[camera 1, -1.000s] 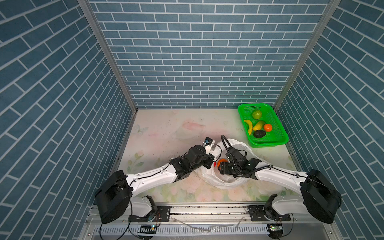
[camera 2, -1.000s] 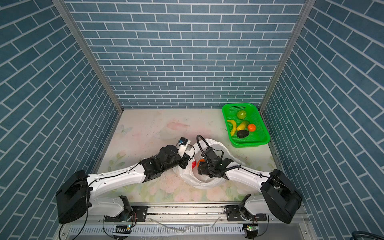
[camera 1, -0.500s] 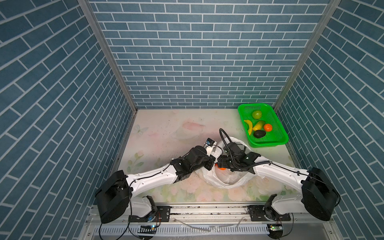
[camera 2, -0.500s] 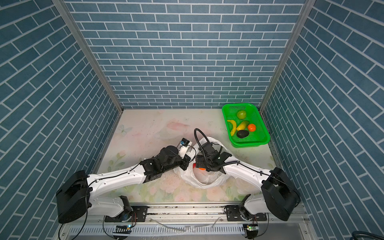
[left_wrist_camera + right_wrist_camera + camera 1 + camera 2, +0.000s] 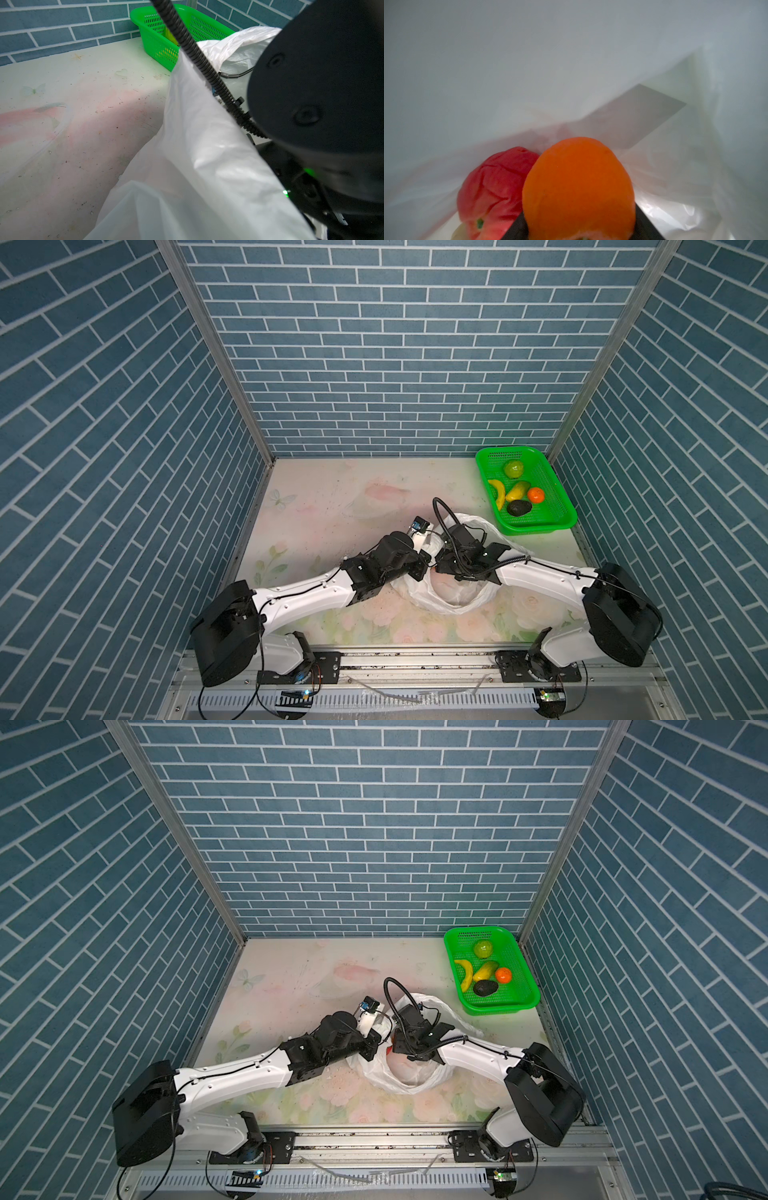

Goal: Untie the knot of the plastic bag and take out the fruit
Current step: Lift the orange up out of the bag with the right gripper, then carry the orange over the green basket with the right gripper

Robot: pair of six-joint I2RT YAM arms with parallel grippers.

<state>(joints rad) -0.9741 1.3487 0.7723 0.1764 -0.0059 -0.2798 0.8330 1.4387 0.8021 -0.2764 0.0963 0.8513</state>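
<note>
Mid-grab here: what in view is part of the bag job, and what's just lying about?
Job:
bag, left gripper shut on its rim
orange inside it, in right gripper
red fruit beside the orange
five fruits already in basket

Lying about:
pale strips on front frame

White bag (image 5: 440, 605); orange fruit (image 5: 578, 187); red fruit (image 5: 492, 187); green perforated basket (image 5: 536, 528); blue brick walls (image 5: 395, 364)
</note>
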